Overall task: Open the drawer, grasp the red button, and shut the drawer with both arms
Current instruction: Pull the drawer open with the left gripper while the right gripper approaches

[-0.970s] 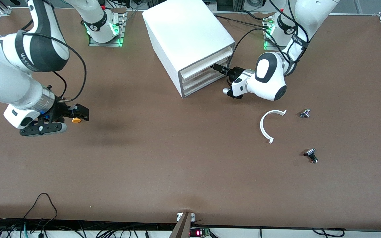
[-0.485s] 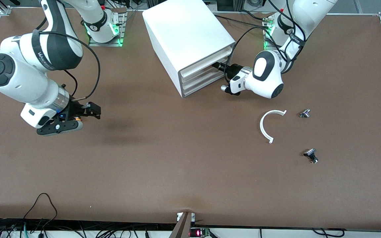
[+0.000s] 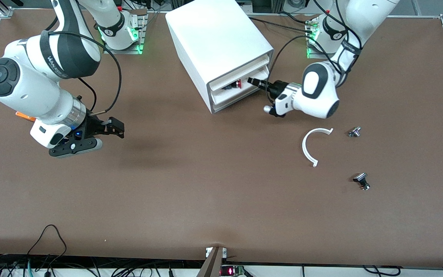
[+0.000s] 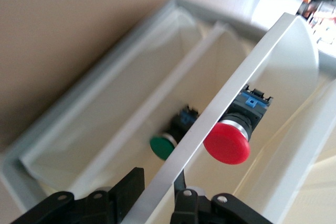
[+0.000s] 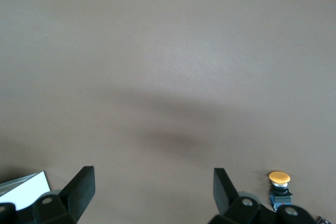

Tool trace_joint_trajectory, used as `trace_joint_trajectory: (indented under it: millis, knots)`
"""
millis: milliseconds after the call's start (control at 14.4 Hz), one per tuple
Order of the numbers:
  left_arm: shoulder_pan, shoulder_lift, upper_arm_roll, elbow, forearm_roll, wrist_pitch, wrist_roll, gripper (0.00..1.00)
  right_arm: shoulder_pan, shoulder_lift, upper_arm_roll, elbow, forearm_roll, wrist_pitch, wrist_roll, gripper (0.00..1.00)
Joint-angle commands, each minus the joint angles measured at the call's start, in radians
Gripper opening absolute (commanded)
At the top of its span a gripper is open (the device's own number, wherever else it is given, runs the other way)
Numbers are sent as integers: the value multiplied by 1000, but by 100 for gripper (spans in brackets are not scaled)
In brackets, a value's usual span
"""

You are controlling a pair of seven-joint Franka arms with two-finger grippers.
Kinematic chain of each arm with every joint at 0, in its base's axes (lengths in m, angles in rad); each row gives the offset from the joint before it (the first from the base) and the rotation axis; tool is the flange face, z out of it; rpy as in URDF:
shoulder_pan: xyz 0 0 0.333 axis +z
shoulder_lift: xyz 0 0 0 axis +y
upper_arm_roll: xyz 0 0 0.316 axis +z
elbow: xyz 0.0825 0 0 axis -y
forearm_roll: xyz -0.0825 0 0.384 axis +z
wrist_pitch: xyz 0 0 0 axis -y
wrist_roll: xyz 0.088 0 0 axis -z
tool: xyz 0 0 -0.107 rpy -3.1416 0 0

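Inside one drawer [image 4: 220, 98] gripped by the left tool [image 4: 157, 198], one red button; right tool [image 5: 152, 192] gapes empty.

A high camera across the table [image 3: 214, 192] faces my two bases and takes in everything. My left wrist camera peers close into the open drawer [image 4: 173, 124] (the front view shares it), while my right wrist camera looks down on mostly bare tabletop.
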Motion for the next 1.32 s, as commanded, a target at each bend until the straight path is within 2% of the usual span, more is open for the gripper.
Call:
trace_joint_trajectory:
  millis: [0, 69, 208, 347, 416, 485, 624, 693, 901, 970, 1109, 1248]
  knots:
    - [-1, 2, 80, 35, 20, 61, -19, 0, 7, 32, -4, 57, 26, -1, -24, 100]
    - [-1, 4, 102, 49, 20, 64, -19, 2, 14, 47, -4, 83, 26, -2, -47, 100]
    - [-1, 5, 140, 75, 21, 81, -19, 12, 34, 67, -4, 112, 26, -1, -57, 100]
    - [11, 4, 145, 82, 20, 85, -17, 31, 49, 87, -4, 135, 26, -1, -57, 100]
    - [16, 1, 145, 83, 18, 85, -16, 63, 58, 97, -4, 149, 26, -1, -57, 100]
    - [18, -1, 145, 83, 18, 84, -14, 100, 70, 106, -4, 164, 26, -1, -57, 100]
    - [28, -18, 145, 83, 18, 84, -25, 100, 102, 126, -2, 195, 26, -1, -66, 100]
    - [28, -33, 145, 88, 18, 89, -35, 100, 116, 139, 19, 215, 25, -1, -81, 100]
    - [28, -53, 140, 88, 35, 202, -39, 100, 145, 184, 76, 283, 23, 1, -165, 100]
    - [28, -68, 139, 91, 114, 222, -36, 100, 173, 198, 80, 304, 20, 1, -202, 100]
    - [42, -119, 139, 136, 368, 228, -39, 100, 219, 222, 82, 333, 20, 1, -330, 100]
    - [83, -180, 140, 170, 565, 228, -34, 100, 267, 250, 88, 362, 19, -1, -443, 100]
